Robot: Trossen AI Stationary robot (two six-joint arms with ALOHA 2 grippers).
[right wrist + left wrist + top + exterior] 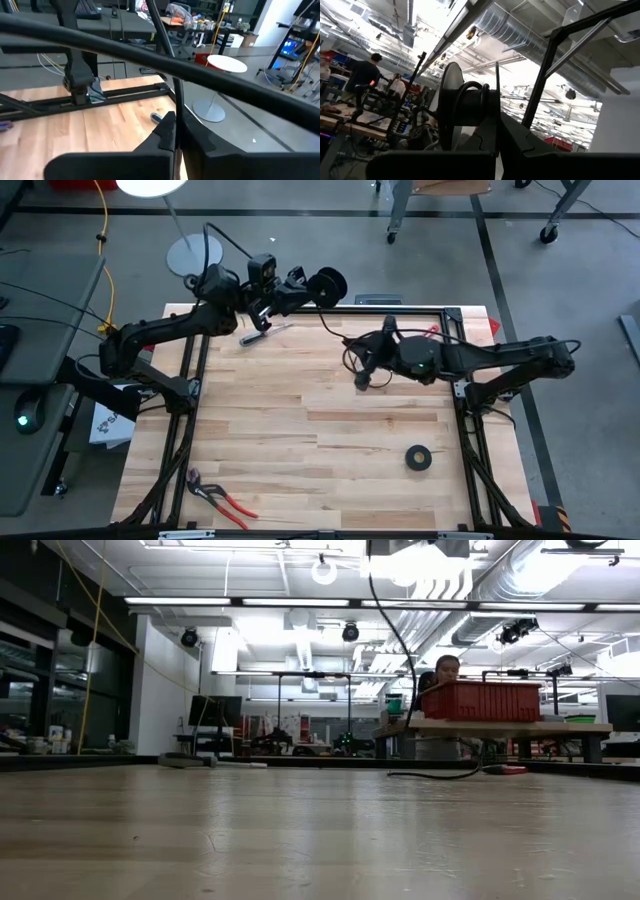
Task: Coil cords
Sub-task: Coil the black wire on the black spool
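- our left gripper point(312, 284) sits over the table's point(300, 430) far edge, jaws fully closed on a black spool point(329, 282); the left wrist view shows cord wound round its core.
- the cord point(352, 345) runs from the spool across the far side of the table to our right gripper point(362, 376), w/ loose loops beside it.
- right jaws closed, the thin cord pinched between the fingers point(167, 131).
- tape roll point(418, 458) and red pliers point(222, 496) lie on the near side, well apart.
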